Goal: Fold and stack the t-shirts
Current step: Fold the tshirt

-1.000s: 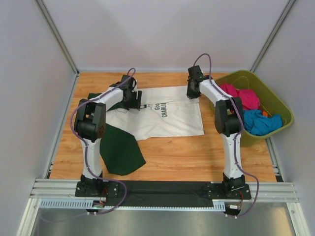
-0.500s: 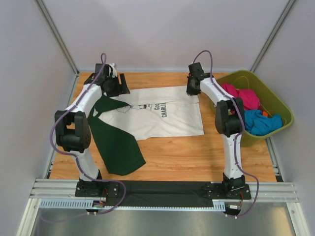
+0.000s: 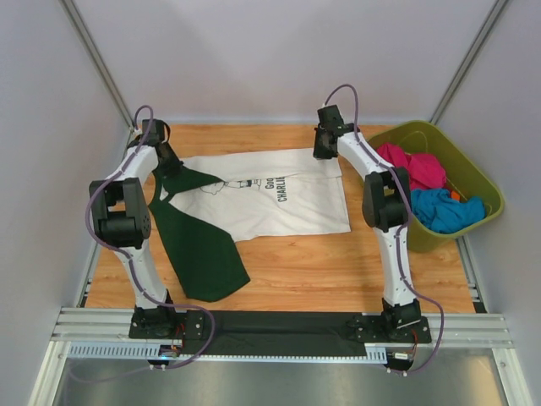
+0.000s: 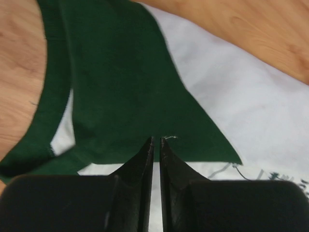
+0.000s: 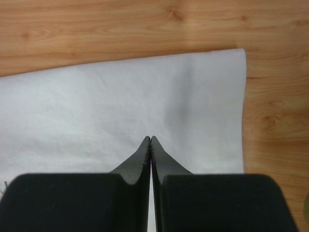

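Note:
One t-shirt (image 3: 287, 207) lies spread on the wooden table, white with black chest lettering and dark green sleeves. One green sleeve (image 3: 203, 249) stretches toward the near left. My left gripper (image 3: 166, 165) is at the shirt's far left; in the left wrist view its tips (image 4: 157, 140) hover over the green cloth (image 4: 116, 87), jaws drawn in to a thin slit. My right gripper (image 3: 324, 150) is at the far right corner of the shirt. Seen from the right wrist, its tips (image 5: 150, 138) are shut and hover just above the white cloth (image 5: 145, 96) near the hem.
An olive-green tub (image 3: 494, 199) stands at the right edge of the table, holding a pink garment (image 3: 414, 165) and a blue one (image 3: 448, 210). Grey walls close in the back and both sides. Bare wood (image 3: 338, 271) lies in front of the shirt.
My left arm swung from the chest print out to the shirt's far left, and its jaws closed from wide to a slit. The right gripper shifted slightly farther left and closed fully.

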